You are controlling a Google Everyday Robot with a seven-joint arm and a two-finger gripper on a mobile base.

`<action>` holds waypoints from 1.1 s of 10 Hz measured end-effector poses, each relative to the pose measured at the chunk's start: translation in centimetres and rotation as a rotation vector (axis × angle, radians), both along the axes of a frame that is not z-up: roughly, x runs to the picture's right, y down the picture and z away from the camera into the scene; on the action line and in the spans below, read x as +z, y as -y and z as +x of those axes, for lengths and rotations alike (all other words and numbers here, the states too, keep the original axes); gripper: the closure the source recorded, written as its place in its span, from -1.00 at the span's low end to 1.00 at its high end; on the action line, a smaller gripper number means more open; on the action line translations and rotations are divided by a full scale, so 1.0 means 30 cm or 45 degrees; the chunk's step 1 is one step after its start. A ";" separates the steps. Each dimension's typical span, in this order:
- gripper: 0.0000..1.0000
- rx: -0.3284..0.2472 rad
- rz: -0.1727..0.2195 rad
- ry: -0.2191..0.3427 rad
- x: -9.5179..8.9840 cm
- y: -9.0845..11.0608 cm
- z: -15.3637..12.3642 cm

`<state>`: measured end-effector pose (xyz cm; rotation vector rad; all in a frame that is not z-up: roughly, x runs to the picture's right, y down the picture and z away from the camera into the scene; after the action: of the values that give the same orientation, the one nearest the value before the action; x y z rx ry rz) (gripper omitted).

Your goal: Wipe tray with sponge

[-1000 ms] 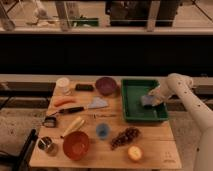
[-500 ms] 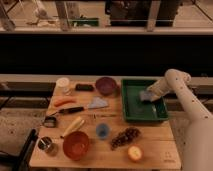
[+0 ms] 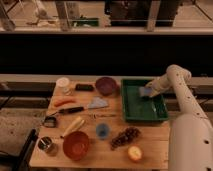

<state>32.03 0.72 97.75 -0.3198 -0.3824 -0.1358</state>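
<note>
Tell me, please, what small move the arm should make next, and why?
Probably slide the sponge toward the near rim: the gripper meets it at the far end of the tray, and most of the bare floor lies nearer the camera.

table (image 3: 155,145): light wood | behind: dark wall (image 3: 90,55), possibly glass panes (image 3: 125,12) above | light: dim

The place looked like a robot test lab, not a home kitchen; 1 wooden table (image 3: 100,156) stood before a dark wall (image 3: 75,55), spread with grapes (image 3: 125,136), a carrot (image 3: 65,101), a knife (image 3: 70,110) and a purple bowl (image 3: 105,85); a glass-panelled railing (image 3: 100,20) ran behind; the gripper (image 3: 150,91) hung over the tray (image 3: 142,112), at the sponge (image 3: 144,92).
</note>
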 end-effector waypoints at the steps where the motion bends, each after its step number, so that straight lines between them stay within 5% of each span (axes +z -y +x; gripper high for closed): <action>1: 1.00 -0.002 -0.002 0.014 0.015 0.010 -0.010; 11: 1.00 -0.209 0.125 0.005 0.052 0.023 -0.126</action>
<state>28.24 0.02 99.31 -0.2536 -0.3519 -0.3151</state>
